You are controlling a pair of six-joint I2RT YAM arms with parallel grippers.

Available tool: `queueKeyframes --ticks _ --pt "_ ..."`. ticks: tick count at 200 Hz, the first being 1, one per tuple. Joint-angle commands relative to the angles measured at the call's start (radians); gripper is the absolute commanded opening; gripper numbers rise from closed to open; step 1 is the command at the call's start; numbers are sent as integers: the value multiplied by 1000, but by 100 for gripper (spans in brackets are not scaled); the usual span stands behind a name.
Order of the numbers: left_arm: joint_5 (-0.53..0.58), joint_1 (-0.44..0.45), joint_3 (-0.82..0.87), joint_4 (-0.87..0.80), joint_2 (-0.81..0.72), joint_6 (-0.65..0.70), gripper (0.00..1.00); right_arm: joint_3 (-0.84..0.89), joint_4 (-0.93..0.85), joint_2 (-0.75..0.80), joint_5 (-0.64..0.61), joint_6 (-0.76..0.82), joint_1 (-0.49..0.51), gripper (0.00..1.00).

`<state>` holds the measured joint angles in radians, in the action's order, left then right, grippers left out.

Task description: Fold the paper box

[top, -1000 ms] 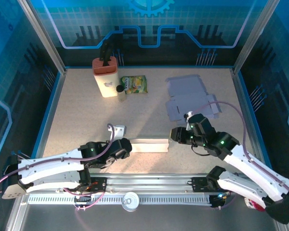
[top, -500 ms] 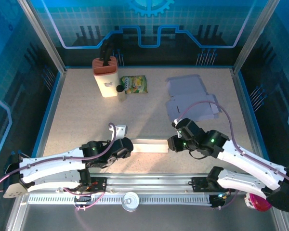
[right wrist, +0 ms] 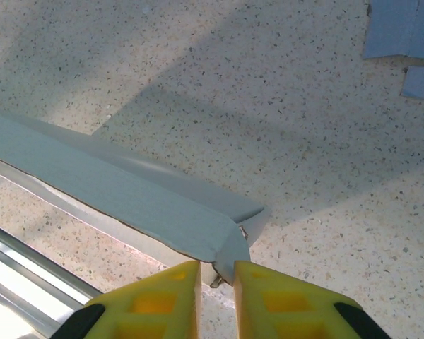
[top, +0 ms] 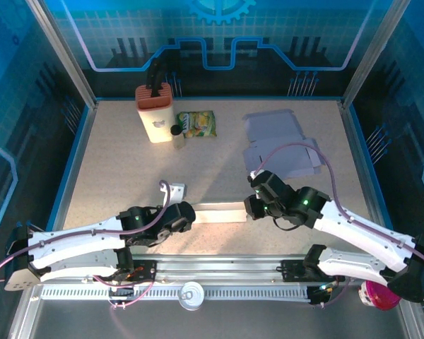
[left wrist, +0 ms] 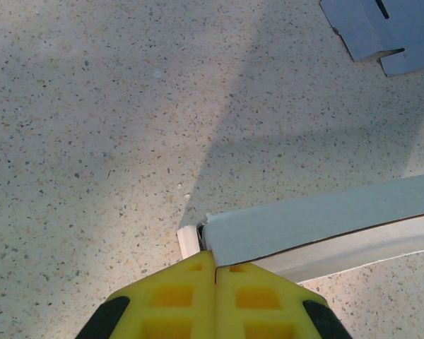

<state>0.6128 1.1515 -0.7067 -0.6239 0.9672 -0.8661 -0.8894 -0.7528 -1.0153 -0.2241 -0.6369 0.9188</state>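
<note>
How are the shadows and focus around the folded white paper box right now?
Top external: soft light on the speckled beige table, folded white paper box sharp, no glare. Left wrist: a broad soft shadow runs diagonally down to the box. Right wrist: a similar diagonal shadow lies behind the box, tabletop speckle crisp.

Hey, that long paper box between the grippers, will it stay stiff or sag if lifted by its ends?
Probably light: the paper box looks thin-walled. Its folded long shape may resist sagging a little, but the creased end at the right gripper suggests it crushes or twists easily.
</note>
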Motion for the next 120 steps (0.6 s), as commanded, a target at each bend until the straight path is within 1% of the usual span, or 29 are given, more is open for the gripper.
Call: queueKeyframes --ticks 1,38,79,97,120 --pt "-37 7 -19 -69 4 -8 0 -40 -29 -10 -55 24 23 23" --pt "-39 7 -26 -69 10 -8 0 -45 -31 -38 -66 44 35 26" --pt "-51 6 -34 -76 15 -7 0 -47 -34 -42 -88 44 43 23" --pt "-51 5 -33 -75 15 -7 0 -52 -34 -50 -96 49 45 20" --pt "-51 6 -36 -74 16 -7 0 -62 -39 -68 -111 51 53 19"
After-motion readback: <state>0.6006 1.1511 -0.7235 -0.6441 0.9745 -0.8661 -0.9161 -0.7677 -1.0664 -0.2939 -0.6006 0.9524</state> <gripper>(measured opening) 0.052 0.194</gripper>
